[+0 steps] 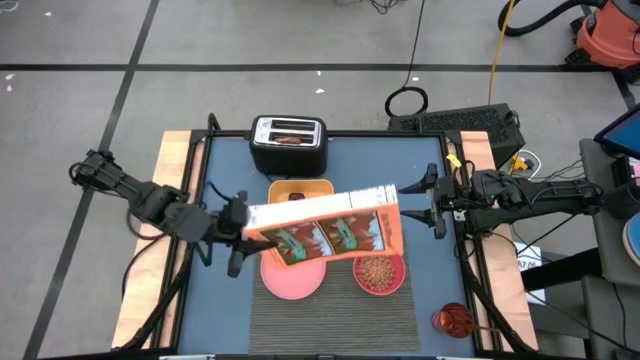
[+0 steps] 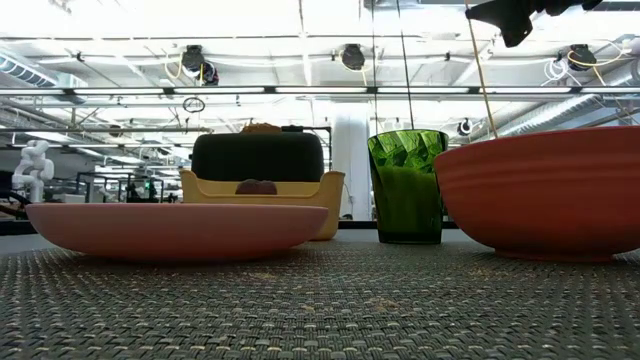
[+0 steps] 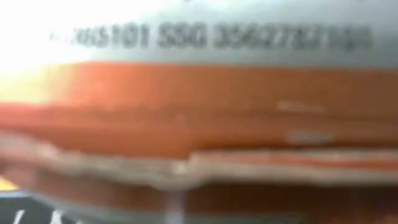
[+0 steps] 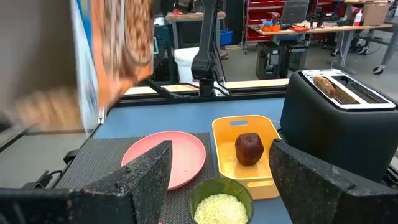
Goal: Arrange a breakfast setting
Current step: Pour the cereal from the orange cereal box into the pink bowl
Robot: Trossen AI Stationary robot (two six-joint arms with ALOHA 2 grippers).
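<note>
The orange-red cereal box (image 1: 325,232) hangs lengthwise over the middle of the table, above the round pink plate (image 1: 292,276) and the pink bowl (image 1: 379,273) of brown cereal. Both stand on the dark grey ribbed placemat (image 1: 330,315). My left gripper (image 1: 238,232) is shut on the box's left end. The box fills the left wrist view (image 3: 199,112) and blurs past in the right wrist view (image 4: 106,56). A dark-red fruit (image 4: 249,149) sits in a yellow tray (image 4: 245,134). Toast (image 4: 329,87) stands in the toaster's slot. My right gripper (image 4: 221,180) waits open at the table's right. My left gripper holds the cereal box by its left end (image 1: 252,226), coming at it about level from the table's left, along the box's length. The box is lifted clear of the table and lies nearly level on its side. A dark finger shows in front of the box's left end.
A black toaster (image 1: 288,143) stands at the far middle, with the yellow tray (image 1: 300,189) just in front of it. A green cup (image 4: 221,202) with pale contents stands by the plate. A red round thing (image 1: 452,320) sits on the table top at the near right.
</note>
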